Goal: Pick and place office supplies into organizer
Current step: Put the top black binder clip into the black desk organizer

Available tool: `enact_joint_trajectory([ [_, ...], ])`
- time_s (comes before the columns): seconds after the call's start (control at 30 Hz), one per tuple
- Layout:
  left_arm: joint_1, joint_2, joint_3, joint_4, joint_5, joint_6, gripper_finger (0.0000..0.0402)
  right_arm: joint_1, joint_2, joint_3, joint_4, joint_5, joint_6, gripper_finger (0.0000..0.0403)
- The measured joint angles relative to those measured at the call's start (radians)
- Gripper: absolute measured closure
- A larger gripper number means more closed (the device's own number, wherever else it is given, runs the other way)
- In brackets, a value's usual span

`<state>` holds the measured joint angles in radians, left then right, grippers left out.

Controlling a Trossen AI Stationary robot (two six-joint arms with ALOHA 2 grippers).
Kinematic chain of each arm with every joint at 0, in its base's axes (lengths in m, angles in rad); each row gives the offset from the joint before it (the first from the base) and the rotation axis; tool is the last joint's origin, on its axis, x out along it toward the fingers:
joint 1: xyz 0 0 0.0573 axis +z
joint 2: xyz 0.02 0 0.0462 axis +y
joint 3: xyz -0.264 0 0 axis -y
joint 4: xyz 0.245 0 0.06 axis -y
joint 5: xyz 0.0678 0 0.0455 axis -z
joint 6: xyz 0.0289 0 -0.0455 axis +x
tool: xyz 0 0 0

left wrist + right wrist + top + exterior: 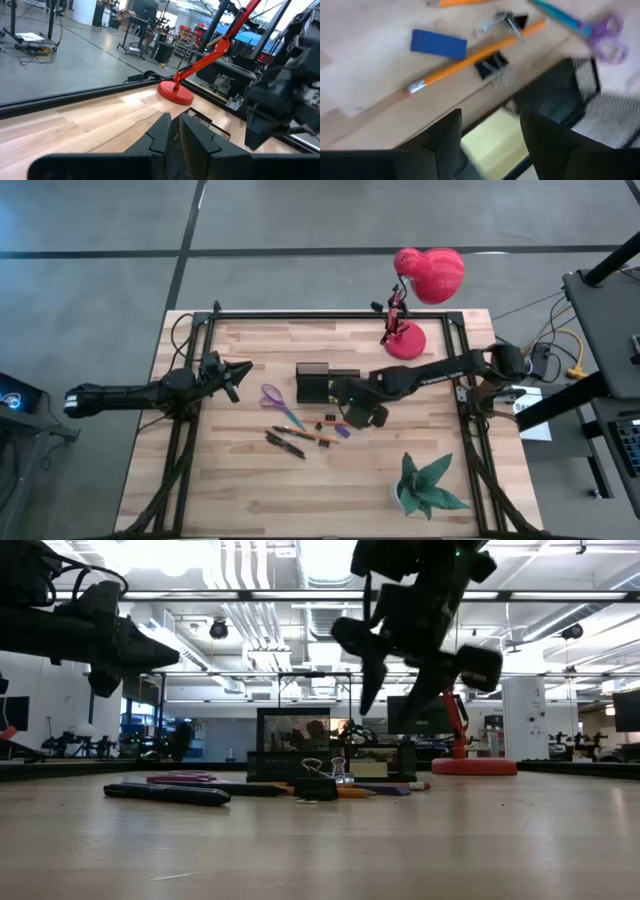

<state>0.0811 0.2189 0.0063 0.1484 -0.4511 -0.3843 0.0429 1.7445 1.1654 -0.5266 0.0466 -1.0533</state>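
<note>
Orange pencil [475,55] lies diagonal; scissors [274,400] handles toward left gripper [240,370].

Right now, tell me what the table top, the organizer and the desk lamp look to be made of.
Table top: pale wood, matte, visible plank seams.
Organizer: black metal mesh, judging by see-through wire walls.
Desk lamp: red, glossy, probably painted metal or plastic.

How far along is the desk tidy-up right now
Barely started. A yellow sticky-note pad already sits in the black organizer. The right gripper hangs open above it, holding nothing. The left gripper waits shut at the table's left. Still on the table: purple scissors, orange pencil, pens, binder clips and a blue eraser.
</note>
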Motion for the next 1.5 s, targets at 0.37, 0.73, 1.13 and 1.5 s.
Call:
enact_joint_trajectory([
  [0.37, 0.000, 0.008, 0.000, -0.001, 0.000, 0.000, 0.0377, 0.025, 0.165, 0.089, 0.137, 0.007, 0.062, 0.0214],
  [0.73, 0.000, 0.008, 0.000, 0.000, 0.000, 0.000, 0.0377, 0.023, 0.260, 0.168, 0.025, 0.048, 0.006, 0.0250],
  [1.13, 0.000, 0.011, 0.000, 0.000, 0.000, 0.000, 0.0377, 0.058, 0.193, 0.225, -0.094, 0.185, 0.270, 0.0280],
  [1.5, 0.000, 0.012, 0.000, 0.000, 0.000, 0.000, 0.0377, 0.074, 0.188, 0.330, -0.204, 0.123, 2.046, 0.0280],
])
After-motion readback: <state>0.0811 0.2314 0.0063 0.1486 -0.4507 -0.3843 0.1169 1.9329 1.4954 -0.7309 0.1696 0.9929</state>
